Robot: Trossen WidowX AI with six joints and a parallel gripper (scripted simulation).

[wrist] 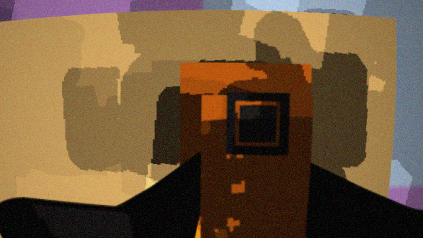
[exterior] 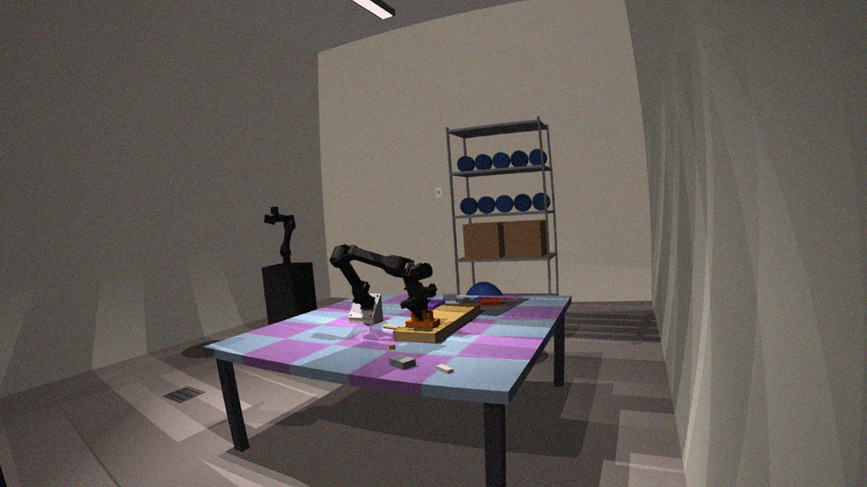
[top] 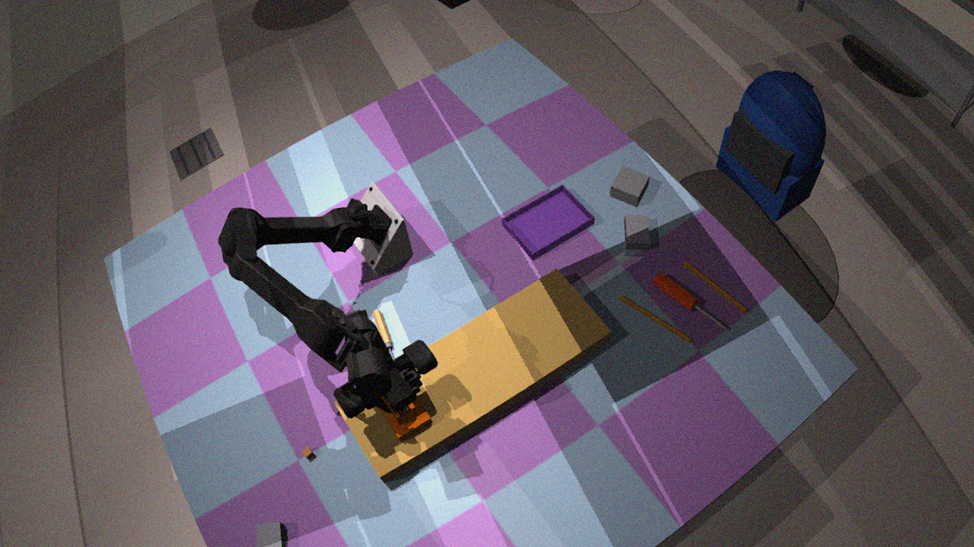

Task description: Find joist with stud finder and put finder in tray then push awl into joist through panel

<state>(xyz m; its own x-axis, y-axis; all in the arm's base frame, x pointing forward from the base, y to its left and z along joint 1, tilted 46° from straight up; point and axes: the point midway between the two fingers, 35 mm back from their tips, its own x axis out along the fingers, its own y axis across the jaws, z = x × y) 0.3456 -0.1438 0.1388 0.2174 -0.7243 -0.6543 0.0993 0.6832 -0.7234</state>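
My gripper (top: 401, 410) (wrist: 244, 160) is shut on the orange stud finder (top: 414, 423) (exterior: 422, 322) (wrist: 215, 77). The stud finder is upright over the near-left end of the tan floor panel (top: 516, 340) (exterior: 456, 320) (wrist: 39, 99), on its surface or just above it; I cannot tell which. Its square window looks dark in the wrist view. The awl (top: 380, 324) (exterior: 390, 326), with a yellowish handle, lies on the table beside the panel, partly behind the arm in the top view. The purple tray (top: 562, 239) holds nothing that I see. The joist is hidden.
Beyond the panel's far end lie a red-handled screwdriver (top: 675, 291) (exterior: 490, 301) and two thin orange sticks (top: 656, 319) (top: 715, 286). Two grey blocks (top: 629, 185) (top: 637, 231) sit near the tray. Another grey block (top: 270, 542) (exterior: 401, 361) and a tiny brown cube (top: 308, 453) (exterior: 392, 346) lie near the opposite end.
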